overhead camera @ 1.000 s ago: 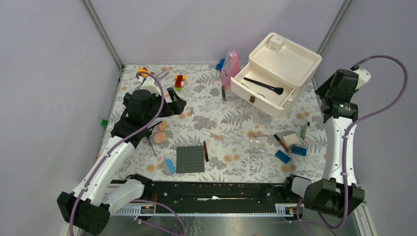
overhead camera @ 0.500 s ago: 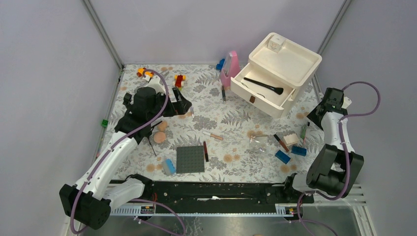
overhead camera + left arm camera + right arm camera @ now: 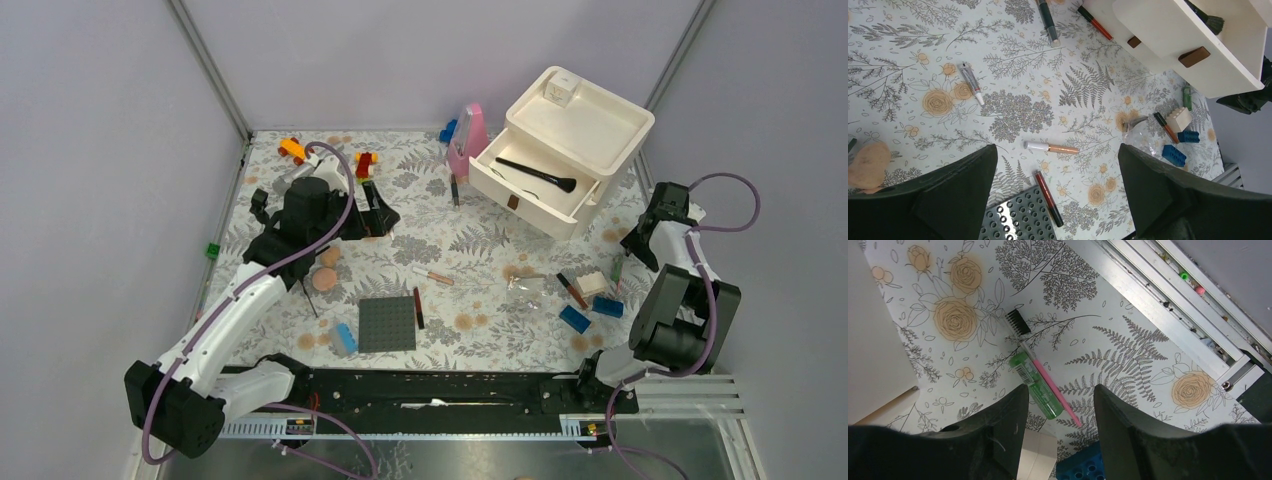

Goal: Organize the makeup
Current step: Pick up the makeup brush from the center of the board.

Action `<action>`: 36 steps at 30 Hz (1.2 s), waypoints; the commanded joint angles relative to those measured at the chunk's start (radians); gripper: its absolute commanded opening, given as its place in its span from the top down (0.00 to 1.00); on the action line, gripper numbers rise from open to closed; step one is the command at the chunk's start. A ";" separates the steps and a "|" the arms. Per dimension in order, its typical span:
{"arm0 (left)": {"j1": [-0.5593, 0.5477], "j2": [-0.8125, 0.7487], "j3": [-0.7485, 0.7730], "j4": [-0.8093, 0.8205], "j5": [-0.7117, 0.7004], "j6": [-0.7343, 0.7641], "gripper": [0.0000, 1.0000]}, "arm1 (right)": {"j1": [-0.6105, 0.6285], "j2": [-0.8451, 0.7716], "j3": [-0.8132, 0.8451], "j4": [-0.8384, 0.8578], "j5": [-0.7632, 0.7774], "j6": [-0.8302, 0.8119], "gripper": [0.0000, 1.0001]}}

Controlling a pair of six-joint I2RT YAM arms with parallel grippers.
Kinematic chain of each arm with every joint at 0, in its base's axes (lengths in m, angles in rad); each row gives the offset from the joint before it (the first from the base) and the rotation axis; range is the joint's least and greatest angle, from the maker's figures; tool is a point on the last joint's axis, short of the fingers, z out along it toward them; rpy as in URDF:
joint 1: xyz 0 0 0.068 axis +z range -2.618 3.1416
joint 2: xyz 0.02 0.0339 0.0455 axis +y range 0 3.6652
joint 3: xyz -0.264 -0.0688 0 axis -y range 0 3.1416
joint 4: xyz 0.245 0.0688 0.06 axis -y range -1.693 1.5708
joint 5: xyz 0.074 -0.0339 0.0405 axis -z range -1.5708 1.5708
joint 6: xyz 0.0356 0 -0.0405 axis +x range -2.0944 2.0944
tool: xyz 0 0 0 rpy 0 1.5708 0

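Two end effectors, both released and carrying nothing.

Left side: the left end effector (image 3: 378,214) hangs over the far-left part of the bench (image 3: 440,200), fingers spread wide. Beneath it (left wrist view) a copper stick (image 3: 1050,147) with a white cap lies alone on the floral cover. A dark red stick (image 3: 1048,197) lies just beside the grey studded plate (image 3: 1015,219), and a small grey tube (image 3: 970,82) sits well apart.

Right side: the right end effector (image 3: 1059,390) hovers low near the bench's right edge. Its fingers are parted over a green tube (image 3: 1035,387) and a pink-handled comb brush (image 3: 1068,407), which lie side by side, touching.

We count most of the makeup as unsorted. Only a black brush (image 3: 540,176) and two small, thin, dark curved items lie in the open drawer (image 3: 545,215) of the white organizer (image 3: 590,125).

Handling, as we judge it:
- The green tube and the comb brush look light, stiff and smooth, so they are likely to roll or skate under a closing finger.
- We would pinch across the shaft at mid-length, not at the bristled head (it looks delicate).
- Since the two touch, one closure may well catch both.
- The peach puffs (image 3: 325,278) look soft and flat, so an edge pinch suits them.
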 commanded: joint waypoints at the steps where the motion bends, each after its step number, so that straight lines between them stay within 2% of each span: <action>1: -0.012 0.010 0.032 0.057 0.006 -0.005 0.01 | -0.008 0.025 0.024 0.032 0.070 0.033 0.43; 6: -0.024 0.026 0.038 0.057 0.005 -0.001 0.01 | -0.011 0.067 0.025 0.033 0.122 0.042 0.43; 14: -0.027 0.026 0.046 0.047 -0.013 0.021 0.01 | -0.012 0.138 0.001 0.070 0.067 0.051 0.43; 36: -0.029 0.023 0.020 0.050 -0.016 0.016 0.01 | -0.011 0.173 -0.010 0.101 -0.050 0.020 0.44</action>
